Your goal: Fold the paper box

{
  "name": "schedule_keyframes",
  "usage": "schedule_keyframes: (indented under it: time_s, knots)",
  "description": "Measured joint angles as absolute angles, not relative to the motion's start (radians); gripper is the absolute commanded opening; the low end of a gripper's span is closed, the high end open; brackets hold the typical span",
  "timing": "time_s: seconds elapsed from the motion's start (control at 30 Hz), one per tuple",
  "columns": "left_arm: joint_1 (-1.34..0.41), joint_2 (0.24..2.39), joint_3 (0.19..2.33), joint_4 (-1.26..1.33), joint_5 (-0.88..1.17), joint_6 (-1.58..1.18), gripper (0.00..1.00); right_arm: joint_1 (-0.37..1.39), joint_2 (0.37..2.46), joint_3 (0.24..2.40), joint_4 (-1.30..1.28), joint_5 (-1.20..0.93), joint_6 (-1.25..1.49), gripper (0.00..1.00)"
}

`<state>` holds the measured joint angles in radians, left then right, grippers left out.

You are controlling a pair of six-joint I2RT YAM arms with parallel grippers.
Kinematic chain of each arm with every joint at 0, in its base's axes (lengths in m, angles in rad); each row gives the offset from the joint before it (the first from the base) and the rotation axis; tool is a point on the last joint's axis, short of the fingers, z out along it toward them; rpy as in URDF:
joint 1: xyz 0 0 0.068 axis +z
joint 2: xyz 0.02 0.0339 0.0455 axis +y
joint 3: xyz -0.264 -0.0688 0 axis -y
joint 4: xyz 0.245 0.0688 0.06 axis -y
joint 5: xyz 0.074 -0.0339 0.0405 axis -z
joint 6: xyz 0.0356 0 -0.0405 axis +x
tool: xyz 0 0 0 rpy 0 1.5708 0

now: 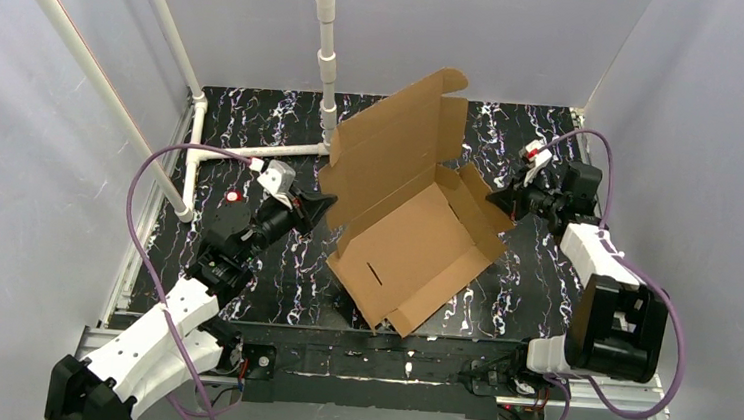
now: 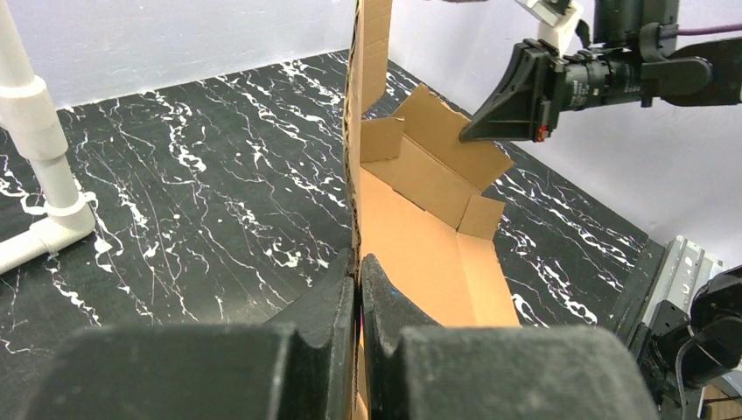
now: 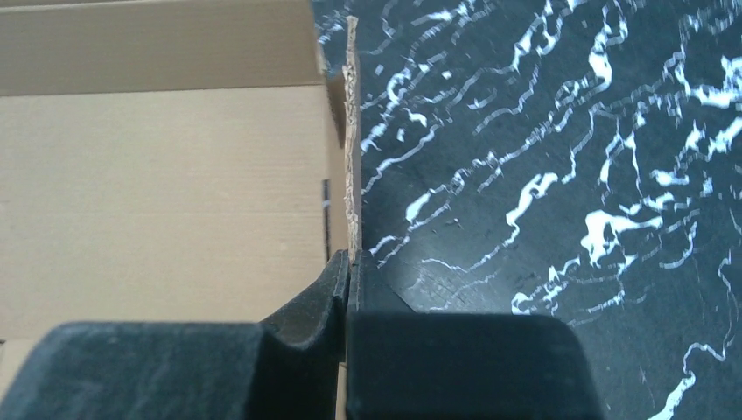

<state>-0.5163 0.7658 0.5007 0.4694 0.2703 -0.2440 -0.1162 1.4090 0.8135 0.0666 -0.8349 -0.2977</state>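
Observation:
The paper box (image 1: 416, 239) is a brown corrugated die-cut sheet, partly raised, in the middle of the black marbled table. Its lid panel (image 1: 394, 137) stands up toward the back. My left gripper (image 1: 323, 204) is shut on the left edge of the box's lid panel; in the left wrist view the thin cardboard edge (image 2: 356, 157) runs up from between my left gripper's closed fingers (image 2: 359, 271). My right gripper (image 1: 499, 200) is shut on the box's right side flap; in the right wrist view the flap edge (image 3: 352, 140) rises from my right gripper's closed fingers (image 3: 348, 262).
A white PVC pipe frame (image 1: 252, 150) stands at the back left, with a vertical post (image 1: 326, 56) just behind the lid. Grey walls enclose the table on three sides. The right arm (image 2: 595, 74) shows in the left wrist view.

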Motion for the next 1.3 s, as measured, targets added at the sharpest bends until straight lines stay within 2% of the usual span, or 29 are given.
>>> schedule_keyframes:
  time_s: [0.2, 0.7, 1.03, 1.3]
  knots:
    - [-0.516, 0.789, 0.531, 0.473, 0.273, -0.241, 0.0, -0.117, 1.316, 0.781, 0.078, -0.91, -0.365, 0.01]
    - [-0.516, 0.874, 0.64, 0.467, 0.429, -0.144, 0.0, -0.117, 1.304, 0.78, 0.072, -0.886, -0.437, 0.01]
    - [-0.516, 0.997, 0.756, 0.464, 0.477, -0.045, 0.0, -0.095, 1.301, 0.636, 0.445, -0.767, -0.215, 0.01]
    - [-0.516, 1.007, 0.797, 0.471, 0.483, -0.038, 0.0, -0.095, 1.302, 0.535, 0.761, -0.735, -0.109, 0.01]
